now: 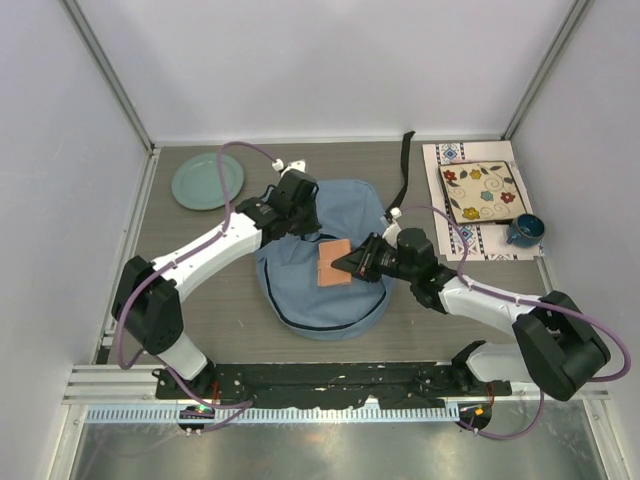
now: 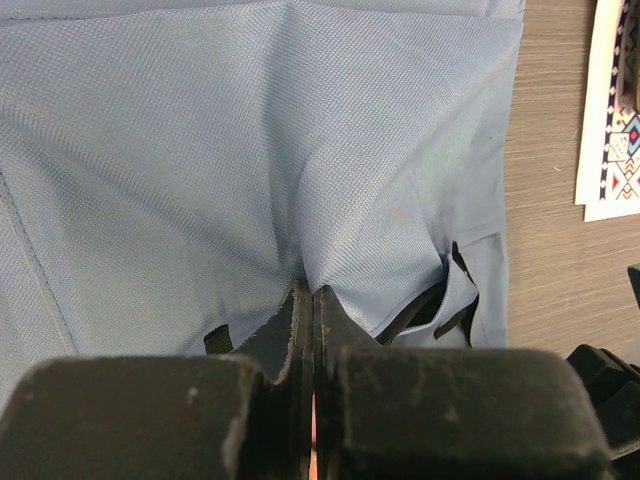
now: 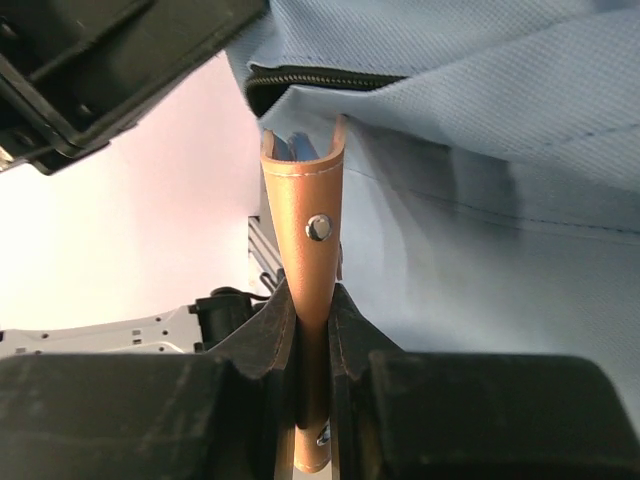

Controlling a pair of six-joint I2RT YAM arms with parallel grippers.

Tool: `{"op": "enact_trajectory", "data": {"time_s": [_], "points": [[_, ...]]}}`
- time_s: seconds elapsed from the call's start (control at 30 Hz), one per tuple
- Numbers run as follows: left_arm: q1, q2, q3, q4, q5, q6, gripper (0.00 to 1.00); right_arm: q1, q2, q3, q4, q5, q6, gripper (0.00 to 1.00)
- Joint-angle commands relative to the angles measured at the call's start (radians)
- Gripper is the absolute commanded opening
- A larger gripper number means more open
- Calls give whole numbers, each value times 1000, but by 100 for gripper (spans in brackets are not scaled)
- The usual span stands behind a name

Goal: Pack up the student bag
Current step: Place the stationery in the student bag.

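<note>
The left pincer (image 2: 313, 300) has its jaws pressed together on a pinch of light blue fabric, the cloth gathering into a fold that runs straight into the tips; that fabric is the student bag (image 2: 250, 150), which fills nearly all of the left wrist's view and spreads away from the pincer on every side. From above, this pincer sits on the bag's far, left-hand part. The right pincer (image 3: 312, 300) is clamped on a tan leather case (image 3: 305, 200), gripping it by its lower part so that it sticks out beyond the fingers, its far end curled open and a small metal stud (image 3: 318, 227) showing on its face. Just past the case lies the bag again, with a dark zipper (image 3: 320, 78) running along the fabric beyond the curled end. In the top view the case lies over the middle of the bag, the right pincer reaching in from the bag's right side. The bag itself rests flat on the tabletop (image 1: 220, 300), about central, between the two arms. A black strap (image 1: 405, 170) trails off its far right. Well apart on the far left sits a green plate (image 1: 207, 181); on the far right a patterned mat (image 1: 445, 160) carries a square flowered dish (image 1: 485, 192) and a blue mug (image 1: 523, 230).
</note>
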Motion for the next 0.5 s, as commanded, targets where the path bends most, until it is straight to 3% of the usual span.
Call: {"op": "enact_trajectory", "data": {"time_s": [0.0,0.47], "points": [[-3,-102,-19,124,60,-69,0,-15,5,30,142,-29,77,1],[-3,-225,-181,226,78,-172,0,-49,334,-20,443,-77,198,1]]}}
